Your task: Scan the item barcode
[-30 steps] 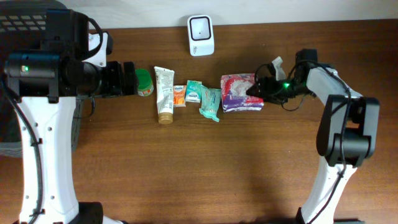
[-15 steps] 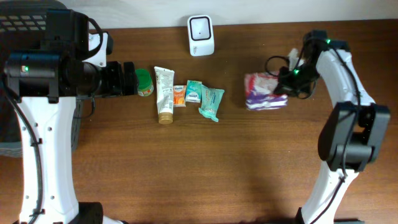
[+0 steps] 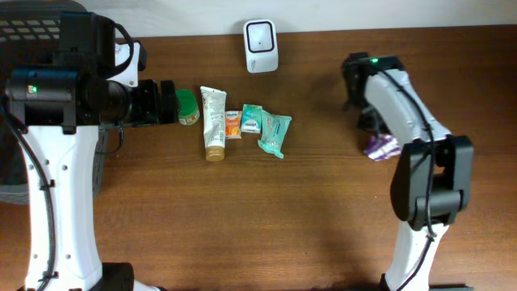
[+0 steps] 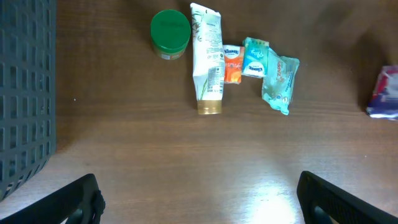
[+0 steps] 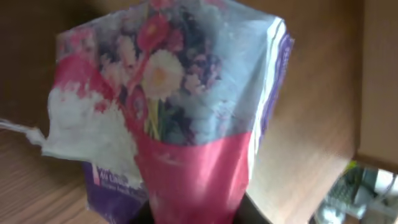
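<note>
The item is a floral pink, white and purple pack (image 5: 180, 112). It fills the right wrist view, and my right gripper (image 5: 193, 214) is shut on its pink lower end. From overhead only a purple corner of the pack (image 3: 380, 147) shows under the right arm, right of centre. The pack also shows at the right edge of the left wrist view (image 4: 385, 93). A white scanner (image 3: 261, 45) stands at the table's back edge. My left gripper (image 4: 199, 199) hangs open over bare wood, at the far left (image 3: 166, 101).
A row lies left of centre: a green-lidded jar (image 3: 187, 106), a cream tube (image 3: 214, 121), a small orange packet (image 3: 233, 124) and two teal packets (image 3: 252, 119) (image 3: 275, 134). A dark mesh basket (image 3: 32, 32) stands at the far left.
My right arm has carried the floral pack away from the row, to the right and toward the front, and has turned over it. The left arm has not moved.
</note>
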You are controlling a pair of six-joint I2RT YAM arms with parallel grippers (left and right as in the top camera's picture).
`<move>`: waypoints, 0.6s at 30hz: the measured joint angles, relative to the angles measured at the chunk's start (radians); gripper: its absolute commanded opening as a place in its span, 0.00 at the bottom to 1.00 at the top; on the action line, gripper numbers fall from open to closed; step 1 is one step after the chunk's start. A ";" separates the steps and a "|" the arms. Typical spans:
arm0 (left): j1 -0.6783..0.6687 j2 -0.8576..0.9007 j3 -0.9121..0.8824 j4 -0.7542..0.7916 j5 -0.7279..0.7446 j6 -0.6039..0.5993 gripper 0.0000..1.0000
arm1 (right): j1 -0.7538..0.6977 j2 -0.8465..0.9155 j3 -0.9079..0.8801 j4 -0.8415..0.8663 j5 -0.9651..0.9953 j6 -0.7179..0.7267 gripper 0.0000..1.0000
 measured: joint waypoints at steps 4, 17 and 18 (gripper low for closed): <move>0.000 0.000 0.000 0.000 0.000 0.000 0.99 | 0.128 0.000 0.000 0.095 -0.075 -0.023 0.83; 0.000 0.000 0.000 0.000 0.000 0.000 0.99 | 0.059 0.007 0.311 -0.051 -0.386 -0.186 0.99; 0.000 0.000 0.000 0.000 0.000 0.000 0.99 | 0.002 0.007 0.311 -0.051 -0.464 -0.229 0.99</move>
